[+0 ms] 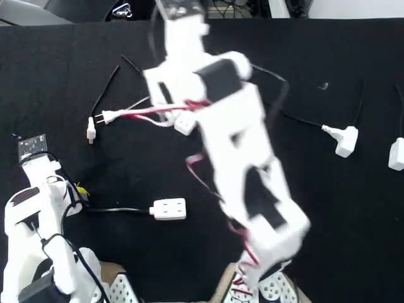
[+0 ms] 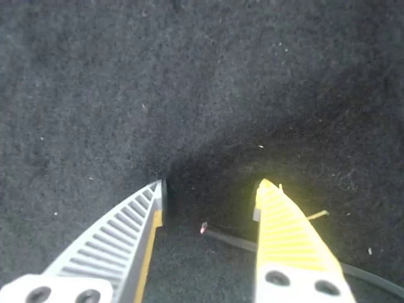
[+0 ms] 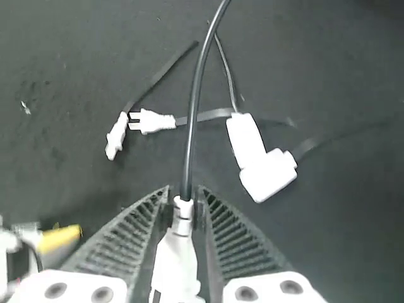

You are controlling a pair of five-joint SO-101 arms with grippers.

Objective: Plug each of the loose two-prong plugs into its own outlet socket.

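Observation:
My right gripper point(image 3: 181, 197) is shut on a white plug point(image 3: 175, 255), and the plug's black cord point(image 3: 194, 107) runs away from the fingers. Beyond it on the black cloth lie two loose white two-prong plugs point(image 3: 115, 142) point(image 3: 151, 121), one's prongs at the cord end of the other, and two white outlet blocks against each other. In the high view the same two plugs point(image 1: 91, 130) point(image 1: 111, 117) lie at the left, with the right arm point(image 1: 233, 145) stretched over the middle. My left gripper point(image 2: 211, 189) rests part open on bare cloth, a thin black cord point(image 2: 230, 240) crossing under its fingers.
A white outlet socket point(image 1: 169, 209) lies at the near centre-left, its cord leading to the left arm point(image 1: 38, 214). Two more white outlet blocks point(image 1: 346, 140) point(image 1: 396, 154) rest at the right. Red and white wires point(image 1: 148, 112) trail off the right arm.

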